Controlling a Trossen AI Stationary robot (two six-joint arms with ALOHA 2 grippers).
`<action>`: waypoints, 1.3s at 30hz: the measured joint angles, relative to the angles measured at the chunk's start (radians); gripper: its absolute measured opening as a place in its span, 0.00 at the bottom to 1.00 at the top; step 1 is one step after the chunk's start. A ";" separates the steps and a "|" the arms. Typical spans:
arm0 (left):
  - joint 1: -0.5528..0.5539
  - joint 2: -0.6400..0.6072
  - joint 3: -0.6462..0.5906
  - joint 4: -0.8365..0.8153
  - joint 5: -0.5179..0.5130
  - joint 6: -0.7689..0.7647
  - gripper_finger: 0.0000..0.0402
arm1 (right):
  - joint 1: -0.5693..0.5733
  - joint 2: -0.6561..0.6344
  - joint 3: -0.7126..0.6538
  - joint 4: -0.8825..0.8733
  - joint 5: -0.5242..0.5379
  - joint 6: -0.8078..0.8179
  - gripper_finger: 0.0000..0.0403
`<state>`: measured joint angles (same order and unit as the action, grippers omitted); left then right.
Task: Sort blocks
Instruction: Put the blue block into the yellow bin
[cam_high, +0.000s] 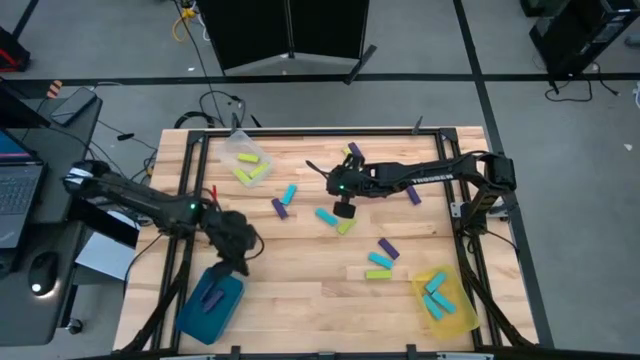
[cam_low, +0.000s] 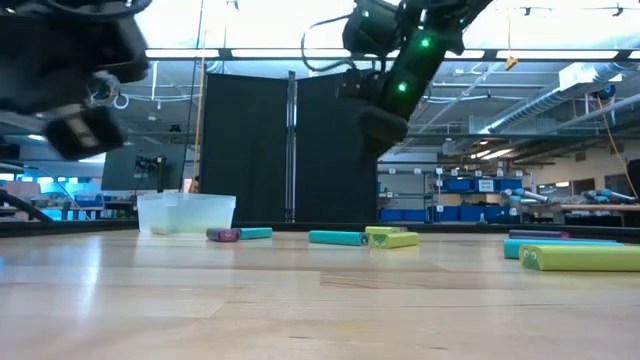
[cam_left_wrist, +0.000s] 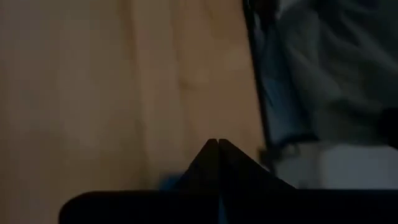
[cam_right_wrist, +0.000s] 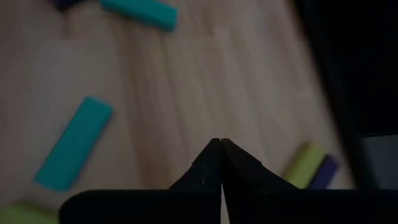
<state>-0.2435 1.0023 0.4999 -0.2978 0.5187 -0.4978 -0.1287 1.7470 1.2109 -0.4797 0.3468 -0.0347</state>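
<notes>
Small blocks in cyan, purple and yellow-green lie scattered on the wooden table. A cyan block (cam_high: 325, 215) and a yellow-green block (cam_high: 346, 226) lie flat just below my right gripper (cam_high: 345, 208). That gripper hangs above the table (cam_low: 380, 130), shut and holding nothing; its wrist view shows a cyan block (cam_right_wrist: 74, 151) and a yellow-green and purple pair (cam_right_wrist: 311, 167) beneath it. My left gripper (cam_high: 235, 245) is shut too (cam_left_wrist: 217, 142). It hovers over bare wood by the far end of the teal tray (cam_high: 212, 303).
A clear tray (cam_high: 245, 160) near the far left corner holds yellow-green blocks. A yellow tray (cam_high: 448, 305) near the right corner holds cyan blocks. More loose blocks lie at centre (cam_high: 283, 203) and centre right (cam_high: 380, 262). Bare wood lies along the near edge between the trays.
</notes>
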 joint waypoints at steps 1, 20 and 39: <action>0.021 -0.005 0.000 0.012 -0.012 0.030 0.01 | 0.000 0.000 -0.012 -0.002 -0.024 0.010 0.03; 0.354 0.012 0.000 0.441 -0.018 0.504 0.00 | 0.055 -0.058 -0.079 -0.009 -0.174 0.068 0.14; 0.481 0.226 -0.001 0.828 0.100 0.614 0.01 | 0.053 -0.065 -0.315 0.643 -0.292 0.235 0.09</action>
<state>0.2371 1.2283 0.4992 0.5299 0.6186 0.1159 -0.0754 1.6817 0.8955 0.1636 0.0549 0.2006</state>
